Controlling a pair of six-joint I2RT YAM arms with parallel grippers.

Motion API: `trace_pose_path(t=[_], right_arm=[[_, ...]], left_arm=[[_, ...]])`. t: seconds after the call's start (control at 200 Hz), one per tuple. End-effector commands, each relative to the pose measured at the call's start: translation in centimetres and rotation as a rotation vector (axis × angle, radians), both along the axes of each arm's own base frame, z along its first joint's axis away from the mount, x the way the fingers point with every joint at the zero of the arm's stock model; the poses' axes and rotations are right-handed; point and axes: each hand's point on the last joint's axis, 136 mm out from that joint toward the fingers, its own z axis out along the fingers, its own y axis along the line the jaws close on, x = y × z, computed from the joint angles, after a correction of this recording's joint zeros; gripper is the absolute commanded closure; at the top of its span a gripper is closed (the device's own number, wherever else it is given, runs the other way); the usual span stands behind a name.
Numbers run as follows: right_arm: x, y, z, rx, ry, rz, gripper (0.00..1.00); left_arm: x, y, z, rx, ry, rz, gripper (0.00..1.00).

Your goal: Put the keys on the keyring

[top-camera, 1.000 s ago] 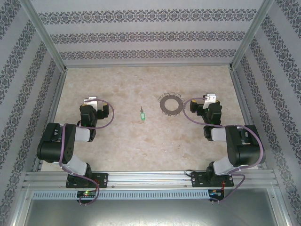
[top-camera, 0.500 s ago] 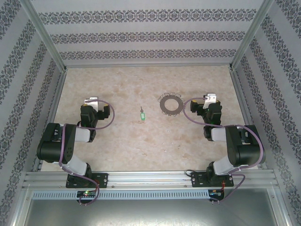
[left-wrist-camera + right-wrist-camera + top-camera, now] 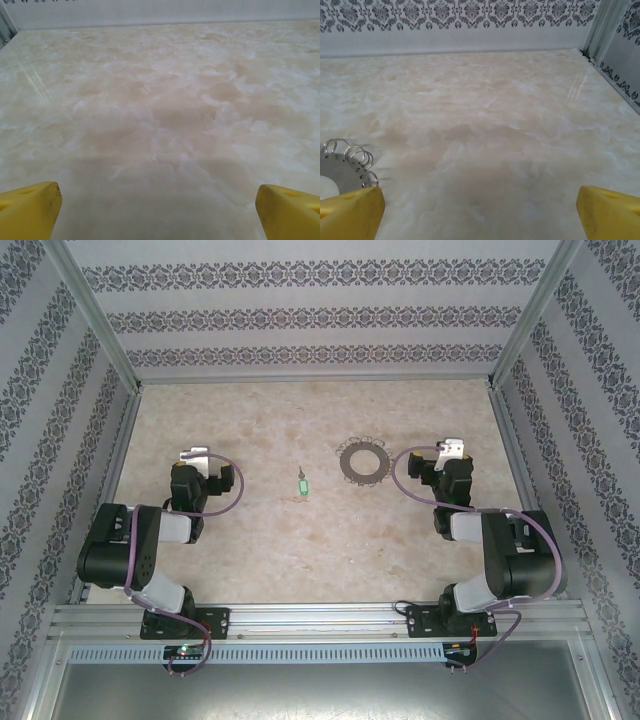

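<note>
— Pincers first: how do they stand?
— Both are spread wide and hold nothing. The left pincer (image 3: 194,454) sits low over the left side of the worktop (image 3: 300,560), and the right pincer (image 3: 449,449) sits low over the right side. Each wrist view shows yellow fingertips (image 3: 30,210) at the bottom corners with bare marbled surface between them.
— Where is the key?
— The key (image 3: 301,485) lies flat on the worktop, roughly midway across, between the left pincer and the ring (image 3: 363,461). Its green head points toward the arms (image 3: 130,550) and its thin blade points away from them. Nothing touches it.
— And the ring?
— It lies flat, to the right of the key, a little farther back and apart from it. It is dark grey with a wide hole, near the right pincer on that pincer's left. In the right wrist view, part of its rim with silvery wire loops (image 3: 355,157) shows at the lower left, just beside the fingertip there. They do not touch.
— What surrounds this?
— Panels (image 3: 300,315) with dark ornamental bands wall in three sides. The black arms are folded at the near edge, bolted to a metal rail (image 3: 320,618).
</note>
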Motion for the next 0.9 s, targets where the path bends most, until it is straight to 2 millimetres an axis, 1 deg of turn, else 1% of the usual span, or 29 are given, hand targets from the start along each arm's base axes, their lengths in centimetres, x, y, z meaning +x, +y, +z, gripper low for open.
trace_pose_path(t=[0.0,0.15,0.25,0.505,0.595,0.615,0.729,0.789,0.894], right_arm=[[0.0,-0.6,0.9,0.018,-0.019,-0.028,0.02],[0.1,-0.6,0.9,0.017,-0.007,-0.021,0.02],[0.0,-0.5,1.0,0.018,-0.008,-0.015,0.02],[-0.4,0.1,2.2,0.016,-0.02,0.015,0.02],[-0.5,0.1,3.0,0.016,-0.033,0.02,0.02],[-0.6,0.2,2.7,0.016,-0.015,0.023,0.02],[-1.0,0.6,3.2,0.015,-0.001,0.033,0.02],[-1.1,0.8,3.6,0.018,0.012,0.027,0.02],[-1.5,1.2,4.5,0.023,0.035,0.023,0.02]], left_arm=[[0.2,0.1,1.7,0.001,-0.028,-0.006,0.0],[0.1,-0.1,2.5,-0.009,-0.001,-0.014,0.0],[-0.3,-0.2,2.6,-0.025,0.027,-0.014,0.0],[-1.6,-0.5,3.1,-0.057,0.09,-0.023,0.0],[-1.9,-0.5,3.8,-0.06,0.102,-0.018,0.0],[-2.0,-0.5,4.0,-0.062,0.102,-0.017,0.0],[-2.2,-0.5,5.2,-0.075,0.094,-0.015,0.0],[-2.2,-0.4,6.0,-0.097,0.087,0.001,0.0],[-2.1,-0.6,6.8,-0.15,0.122,0.019,0.0]])
